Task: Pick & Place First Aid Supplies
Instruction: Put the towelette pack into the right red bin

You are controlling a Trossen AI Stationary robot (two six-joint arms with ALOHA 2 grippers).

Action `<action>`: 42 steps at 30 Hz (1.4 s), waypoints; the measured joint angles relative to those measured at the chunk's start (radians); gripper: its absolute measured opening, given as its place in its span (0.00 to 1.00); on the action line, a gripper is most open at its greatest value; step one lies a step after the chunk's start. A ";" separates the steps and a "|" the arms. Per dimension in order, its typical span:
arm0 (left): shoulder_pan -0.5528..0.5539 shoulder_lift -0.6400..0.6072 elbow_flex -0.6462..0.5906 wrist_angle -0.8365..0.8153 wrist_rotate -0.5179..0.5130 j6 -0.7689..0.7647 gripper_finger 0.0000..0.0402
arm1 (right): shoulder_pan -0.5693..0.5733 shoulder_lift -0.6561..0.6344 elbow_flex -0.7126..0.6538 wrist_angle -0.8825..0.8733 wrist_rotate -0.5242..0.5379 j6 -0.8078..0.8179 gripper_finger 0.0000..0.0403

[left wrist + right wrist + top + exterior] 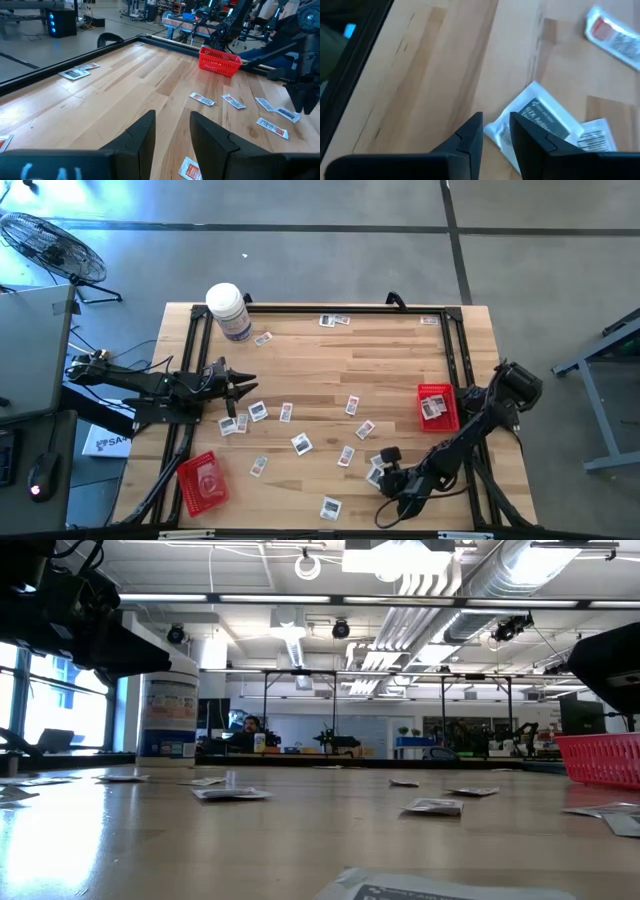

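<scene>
Right gripper (495, 131) jaws slightly parted, empty, right over a packet (540, 120) overlapping another packet (597, 135) at the table's near right; risk: grabbing both or sliding them; left gripper (171, 132) parted, empty, idle at left.

Wooden table (330, 370) — scattered packets (301, 443), two red trays (203, 481), white jar (228, 310).

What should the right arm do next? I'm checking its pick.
Probably lower the right gripper onto the packet and close. Its jaws stand slightly apart just over that packet's edge, holding nothing, and the red tray lies close by.
</scene>
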State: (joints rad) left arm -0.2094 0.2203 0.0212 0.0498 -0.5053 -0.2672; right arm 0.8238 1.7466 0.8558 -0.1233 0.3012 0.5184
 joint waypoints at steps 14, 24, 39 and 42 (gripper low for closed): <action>0.000 0.000 0.000 0.000 0.000 0.000 0.30 | -0.020 -0.001 -0.033 0.012 -0.049 -0.214 0.23; 0.000 0.000 0.000 0.000 0.000 0.000 0.30 | -0.047 0.010 -0.040 0.047 -0.093 -0.305 0.23; 0.000 0.000 0.000 0.000 0.000 0.000 0.30 | -0.078 0.045 -0.038 0.064 -0.063 -0.310 0.10; 0.000 0.000 0.000 0.000 0.000 0.000 0.30 | -0.079 0.046 -0.038 0.065 -0.039 -0.307 0.03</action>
State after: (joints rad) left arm -0.2092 0.2203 0.0208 0.0498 -0.5053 -0.2668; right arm 0.7452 1.7924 0.8177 -0.0586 0.2626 0.2111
